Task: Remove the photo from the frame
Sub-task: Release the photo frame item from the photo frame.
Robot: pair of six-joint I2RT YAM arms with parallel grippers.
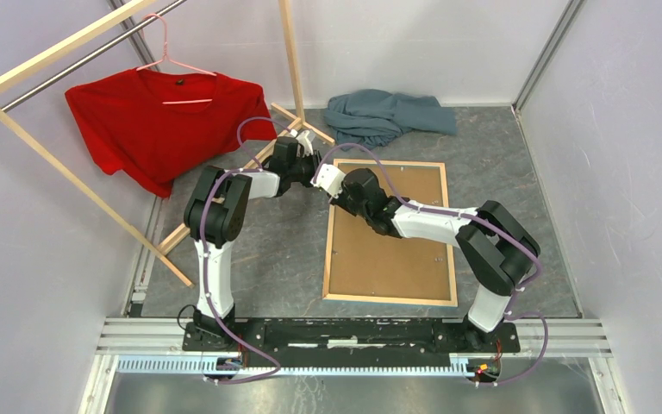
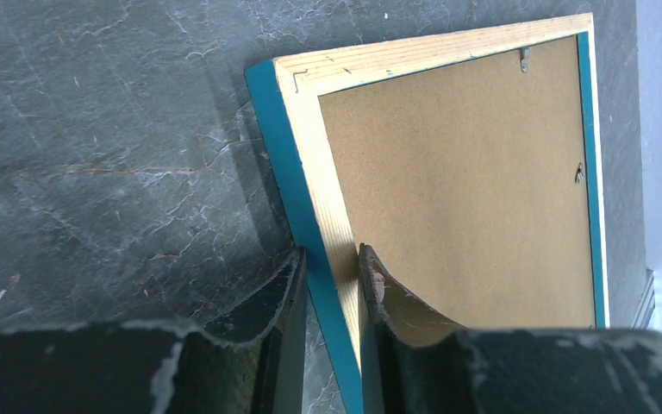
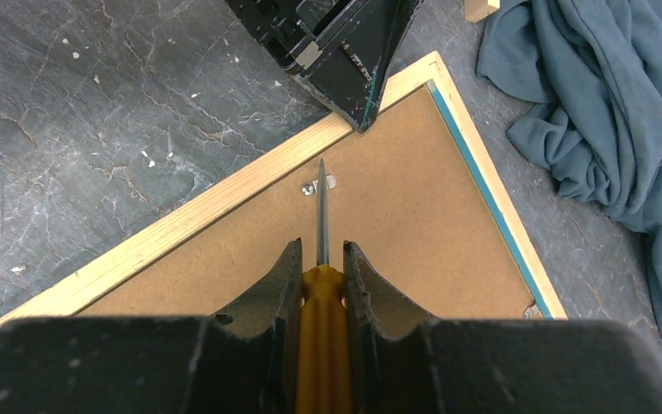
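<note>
The frame (image 1: 330,237) lies face down on the dark table, pale wood back up. Its blue side edge (image 2: 280,155) shows in the left wrist view. A brown backing board (image 1: 392,250) fills it, so the photo is hidden underneath. My left gripper (image 2: 332,259) is shut on the frame's left rail (image 2: 327,198) near the far left corner, one finger outside and one on the board side. My right gripper (image 3: 321,250) is shut on a yellow-handled screwdriver (image 3: 321,328). The screwdriver's tip rests at a small metal tab (image 3: 321,185) on the board, just short of the left gripper's fingers (image 3: 345,60).
A crumpled grey-blue cloth (image 1: 388,116) lies just beyond the frame's far edge. A red T-shirt (image 1: 155,121) hangs on a wooden rack, and the rack's foot (image 1: 297,125) reaches close to the frame's far left corner. Enclosure walls stand on both sides.
</note>
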